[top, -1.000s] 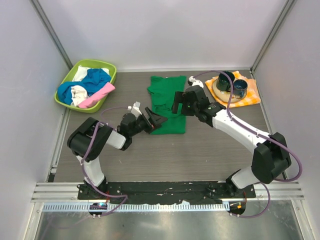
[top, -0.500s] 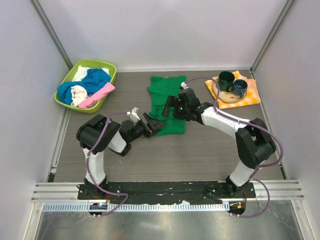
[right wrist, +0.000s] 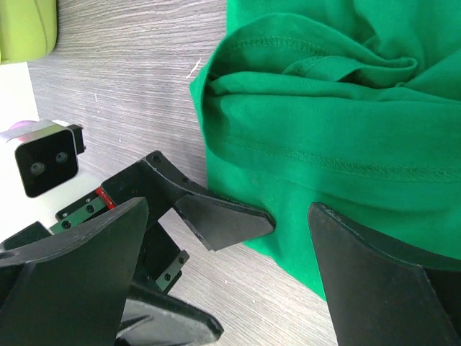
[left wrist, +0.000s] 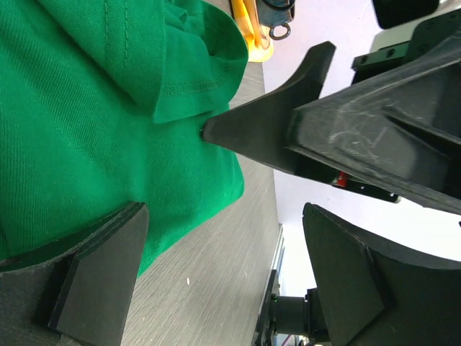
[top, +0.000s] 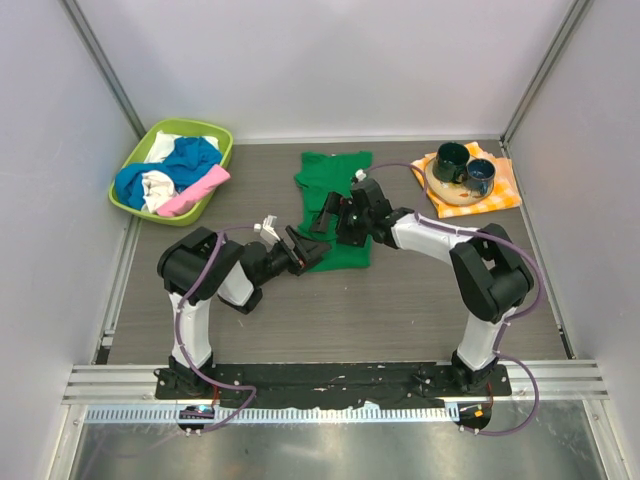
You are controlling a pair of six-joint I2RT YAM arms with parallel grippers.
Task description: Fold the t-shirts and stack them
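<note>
A green t-shirt (top: pixel 337 190) lies partly folded on the table, and it also shows in the left wrist view (left wrist: pixel 86 122) and the right wrist view (right wrist: pixel 338 137). My left gripper (top: pixel 314 248) (left wrist: pixel 223 216) is open at the shirt's near left corner, one finger over the cloth and one over bare table. My right gripper (top: pixel 327 214) (right wrist: pixel 229 207) is open just above the same corner, facing the left one, with nothing in it. Blue (top: pixel 190 160), white (top: pixel 158 187) and pink (top: pixel 195 190) t-shirts lie crumpled in the basket.
A lime-green basket (top: pixel 133 158) stands at the back left. An orange-and-white checkered cloth (top: pixel 498 195) at the back right carries a plate with two dark mugs (top: pixel 452 160). White walls enclose the table on three sides.
My right gripper has moved left and down across the green t-shirt to its near left corner, close to the left gripper. The left gripper has barely shifted. The shirt lies as before.
</note>
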